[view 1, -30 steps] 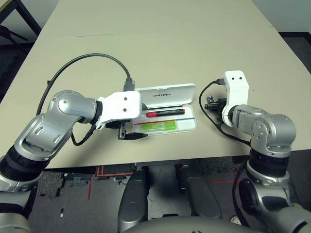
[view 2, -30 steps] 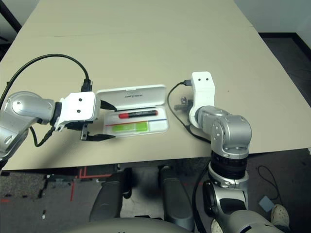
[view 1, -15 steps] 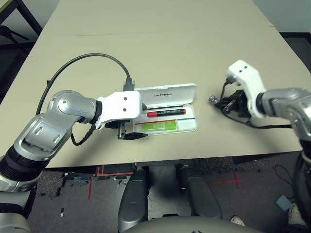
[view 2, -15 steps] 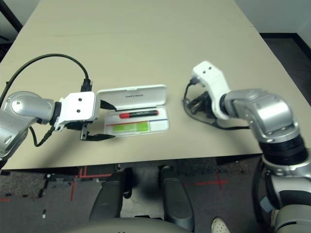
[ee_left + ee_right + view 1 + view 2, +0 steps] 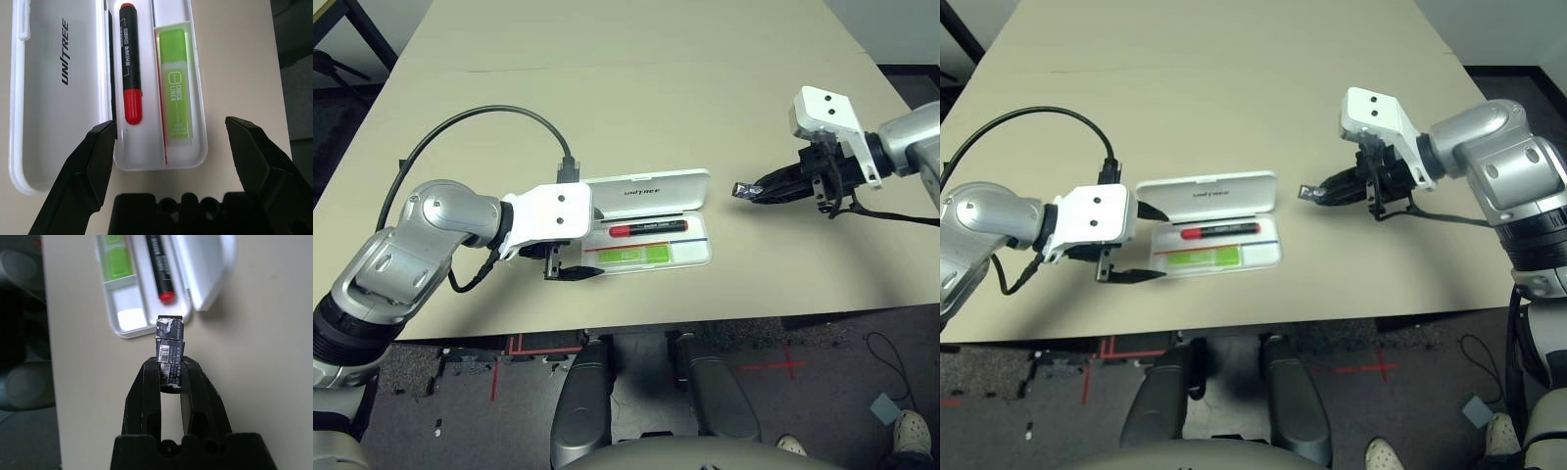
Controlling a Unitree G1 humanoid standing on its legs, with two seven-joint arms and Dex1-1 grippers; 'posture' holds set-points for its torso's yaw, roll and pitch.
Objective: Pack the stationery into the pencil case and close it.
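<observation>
- Presently, the pencil case [image 5: 646,257] lies open on the table [image 5: 607,108], between the left gripper [image 5: 172,125] and the right gripper [image 5: 170,363].
- The lid [image 5: 651,193] is raised along the side farther from the robot; its inner face carries the black UNITREE logo [image 5: 65,51].
- The red-and-black marker [image 5: 648,228] rests lengthwise in the long compartment adjacent to the hinge, red cap toward the robot's left.
- The lime-green stick [image 5: 174,83], printed CHECK LINER, lies roughly parallel to the marker in the compartment nearer the robot, in the section toward the robot's left. A cross wall [image 5: 121,282] bounds that section.
- A red line [image 5: 162,98] runs alongside the stick; a blue line [image 5: 688,240] continues along the adjoining section.
- The left gripper is positioned at the case's left end, jaws apart: one fingertip near the hinge, the other near the front corner.
- The right gripper is positioned to the right of the case, jaws clamped on the small dark grey piece [image 5: 170,333], which bears printed labels and a barcode. The piece projects beyond the fingertips toward the case and is outside it.
</observation>
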